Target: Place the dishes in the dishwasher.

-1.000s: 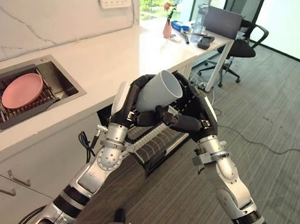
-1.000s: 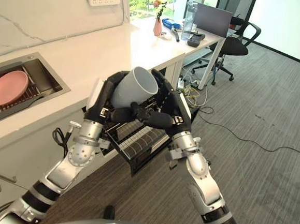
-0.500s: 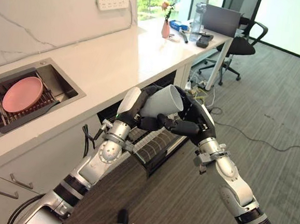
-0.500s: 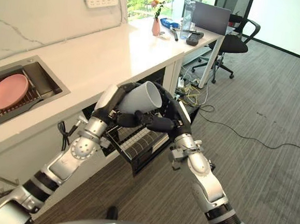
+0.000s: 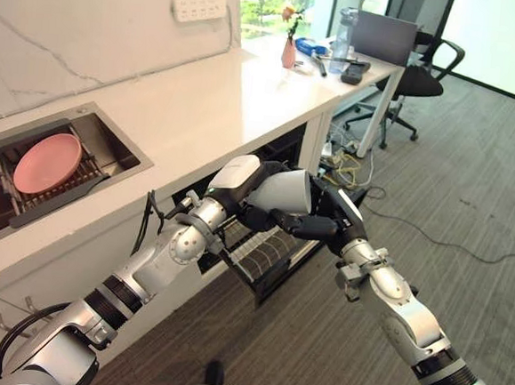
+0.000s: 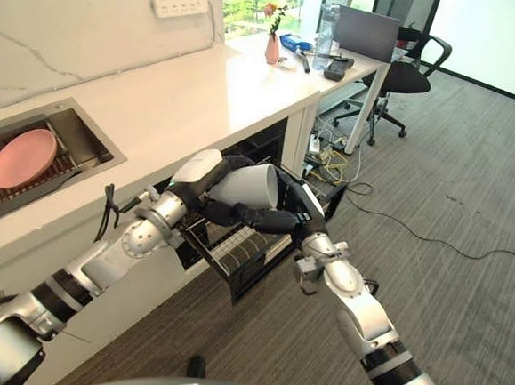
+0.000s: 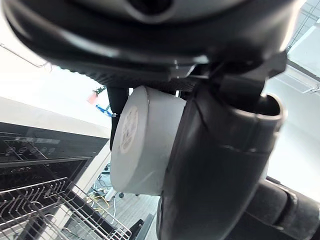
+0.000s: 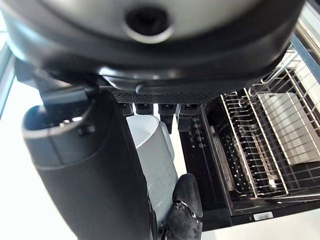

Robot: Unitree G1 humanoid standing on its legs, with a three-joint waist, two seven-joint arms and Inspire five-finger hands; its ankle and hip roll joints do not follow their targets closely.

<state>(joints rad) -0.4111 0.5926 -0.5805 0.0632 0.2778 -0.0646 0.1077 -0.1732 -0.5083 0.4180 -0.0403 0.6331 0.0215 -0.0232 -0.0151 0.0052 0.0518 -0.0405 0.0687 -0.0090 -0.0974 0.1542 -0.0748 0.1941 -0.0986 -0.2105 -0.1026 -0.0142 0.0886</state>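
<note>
Long white counter (image 5: 202,99) along the wall, with a sink (image 5: 110,141) sunk into it at the left; below the counter, open dishwasher (image 6: 270,144), its wire rack (image 6: 244,245) pulled out toward the room, presumably so dishes can go in from above. Pink plate (image 5: 48,160) leaning on edge in the sink's drainer, well apart from both hands, likely waiting its turn. Far end of the counter cluttered with a laptop (image 5: 384,37), a bottle (image 5: 344,28) and a small vase (image 5: 289,50), none of it part of the job; office chair (image 5: 427,72) beyond. Grey cup (image 5: 282,193) up in the air, just above the rack and in front of the dishwasher opening, tipped on its side with the mouth turned toward the right, probably on the way to going in upside down or slotted between the tines. Held by the left hand only: left hand (image 5: 236,180) curled round the base end and back of the cup, right hand (image 5: 322,223) still open around the front and lower wall. Same hold visible close up past the left thumb (image 7: 215,165), cup bottom facing the camera, rack below. Right hand likely about to close on it, for steadiness while turning or handing over. Not yet in the rack.
</note>
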